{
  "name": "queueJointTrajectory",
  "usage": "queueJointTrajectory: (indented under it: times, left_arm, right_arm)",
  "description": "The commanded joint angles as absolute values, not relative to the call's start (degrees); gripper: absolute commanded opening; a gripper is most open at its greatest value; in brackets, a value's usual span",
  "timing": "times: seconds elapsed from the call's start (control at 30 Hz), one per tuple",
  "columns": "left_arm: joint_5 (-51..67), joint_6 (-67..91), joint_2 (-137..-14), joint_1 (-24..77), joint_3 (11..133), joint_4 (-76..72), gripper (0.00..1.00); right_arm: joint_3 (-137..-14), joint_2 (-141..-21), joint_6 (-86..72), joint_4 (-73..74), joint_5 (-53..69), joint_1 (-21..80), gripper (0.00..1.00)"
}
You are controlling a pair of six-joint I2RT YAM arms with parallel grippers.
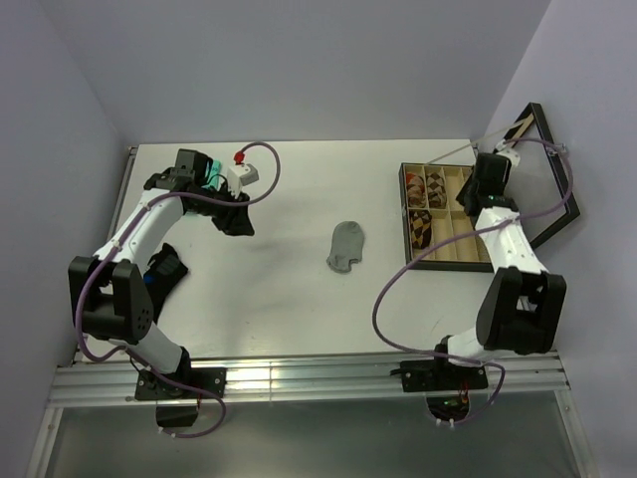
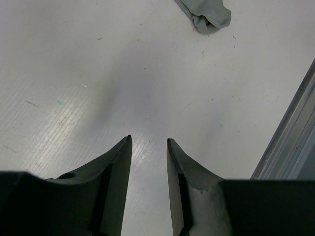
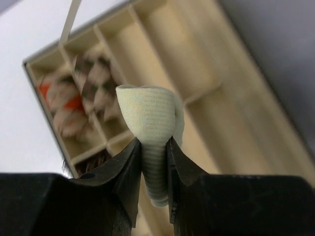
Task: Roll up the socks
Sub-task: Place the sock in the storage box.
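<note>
While the right pincer (image 3: 154, 142) grips the pale sock (image 3: 150, 110) over the tray (image 3: 162, 29), the grey sock (image 1: 346, 247) lies loose, well ahead of the empty left pincer (image 2: 148, 142).
The pale sock is pinched at its middle, its rolled end bulging past the fingertips and its tail hanging back between them. The tray's bare compartments lie straight beyond the tips, though I cannot tell which one it hangs over. The left pincer's jaws stand a little apart with nothing between them, above bare table (image 2: 98, 73). From it the grey sock (image 2: 206, 14) lies forward and to the right, well apart. Its long axis, in the top view, runs roughly across the line of reach. It lies between the arms; I judge the left one somewhat nearer, and free for it.
</note>
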State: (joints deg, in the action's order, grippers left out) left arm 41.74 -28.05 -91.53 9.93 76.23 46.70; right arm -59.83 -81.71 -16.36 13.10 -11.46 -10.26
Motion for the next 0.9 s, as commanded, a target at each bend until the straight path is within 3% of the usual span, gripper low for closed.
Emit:
queueJointTrajectory:
  times: [0.0, 0.57, 0.87]
  left_arm:
    - [44.6, -29.1, -90.5, 10.0, 78.9, 45.2, 0.4]
    - [44.1, -29.8, -91.8, 10.0, 79.0, 43.0, 0.4]
    - [44.4, -30.1, -93.3, 10.0, 79.6, 43.5, 0.4]
  right_arm:
    - [-67.9, -87.2, -11.7, 9.4, -14.4, -11.8, 0.0]
    - [-76.3, -107.1, -0.7, 7.4, -13.1, -10.2, 0.0]
    - [-88.5, -116.3, -1.2, 17.6, -13.2, -9.5, 0.0]
